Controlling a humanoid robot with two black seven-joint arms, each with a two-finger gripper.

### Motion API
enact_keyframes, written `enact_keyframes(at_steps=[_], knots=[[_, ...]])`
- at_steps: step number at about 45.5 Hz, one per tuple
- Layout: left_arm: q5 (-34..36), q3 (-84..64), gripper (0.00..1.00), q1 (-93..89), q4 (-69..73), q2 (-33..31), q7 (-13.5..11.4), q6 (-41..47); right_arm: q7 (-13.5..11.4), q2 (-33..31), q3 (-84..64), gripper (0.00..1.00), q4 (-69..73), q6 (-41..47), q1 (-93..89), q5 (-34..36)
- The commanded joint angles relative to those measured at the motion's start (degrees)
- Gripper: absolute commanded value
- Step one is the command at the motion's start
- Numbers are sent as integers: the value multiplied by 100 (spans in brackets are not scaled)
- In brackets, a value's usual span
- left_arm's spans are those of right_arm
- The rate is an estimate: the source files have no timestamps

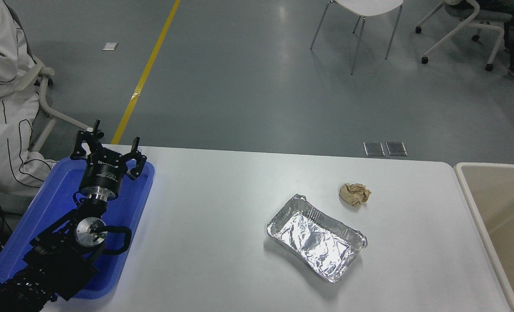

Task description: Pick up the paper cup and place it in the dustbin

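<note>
The paper cup is out of view. The dustbin [465, 182], beige with a thick pale rim, stands off the table's right end and is cut by the picture's right edge. My left gripper [109, 145] is parked at the lower left above a blue tray [142, 193], its fingers spread open with nothing between them. The right arm and its gripper do not appear in the head view.
A crinkled silver foil tray [278, 222] lies right of the table's middle, with a crumpled brown paper ball [355, 193] just behind it. A person in white clothing [1, 56] sits at the far left. Chairs stand on the grey floor beyond the table.
</note>
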Motion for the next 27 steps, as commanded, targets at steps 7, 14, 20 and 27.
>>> enact_keyframes(at_steps=[7,14,20,27], knots=[[0,0,100,0,0,-1,0,0,0,-39,232,99,76,1,78,-9],[0,0,100,0,0,-1,0,0,0,-680,188,99,980,10,420,-35],[0,0,100,0,0,-1,0,0,0,-1084,153,99,1807,19,649,-97],[0,0,100,0,0,-1,0,0,9,-1726,-83,100,3098,89,1114,-114]])
